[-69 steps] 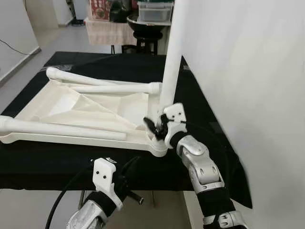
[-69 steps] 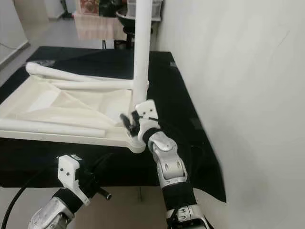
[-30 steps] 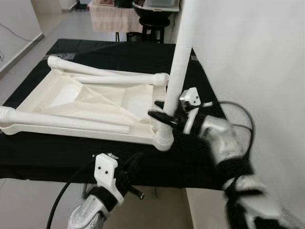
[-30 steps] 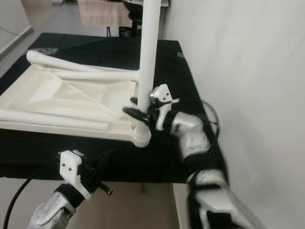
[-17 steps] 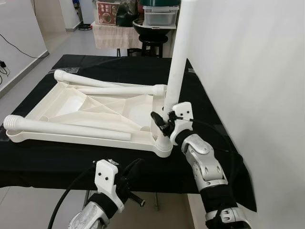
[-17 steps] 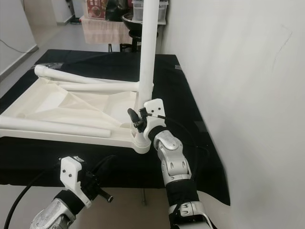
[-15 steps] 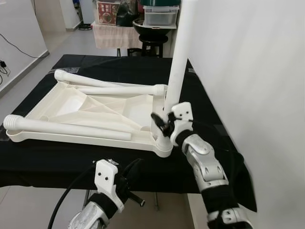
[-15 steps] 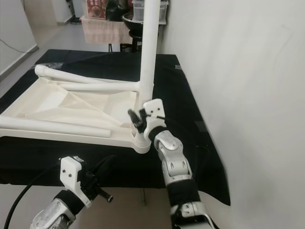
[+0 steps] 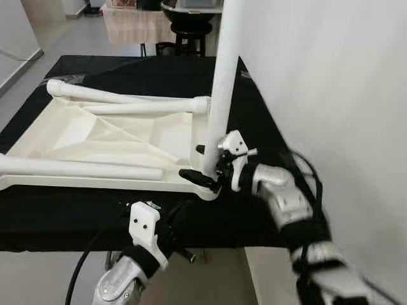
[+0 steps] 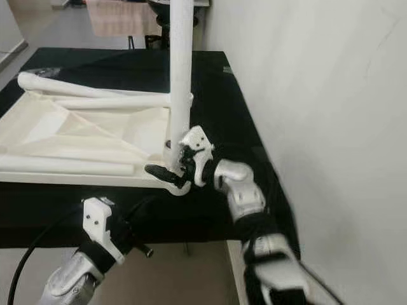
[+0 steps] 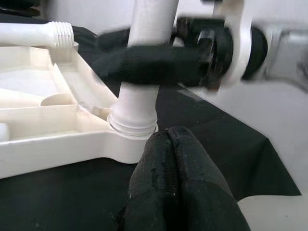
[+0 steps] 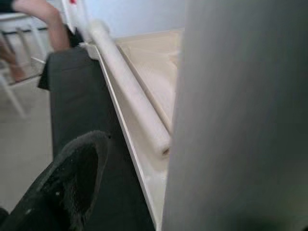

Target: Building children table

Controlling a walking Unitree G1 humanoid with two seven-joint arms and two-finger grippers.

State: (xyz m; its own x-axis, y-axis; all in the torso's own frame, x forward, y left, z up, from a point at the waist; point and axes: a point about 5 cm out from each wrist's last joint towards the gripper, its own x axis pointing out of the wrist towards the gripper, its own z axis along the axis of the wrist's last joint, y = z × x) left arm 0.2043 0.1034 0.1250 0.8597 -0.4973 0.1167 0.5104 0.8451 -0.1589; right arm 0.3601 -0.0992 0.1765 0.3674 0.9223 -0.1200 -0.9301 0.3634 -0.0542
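Home room; stool (image 9: 191, 16), clothed table (image 9: 127, 13)
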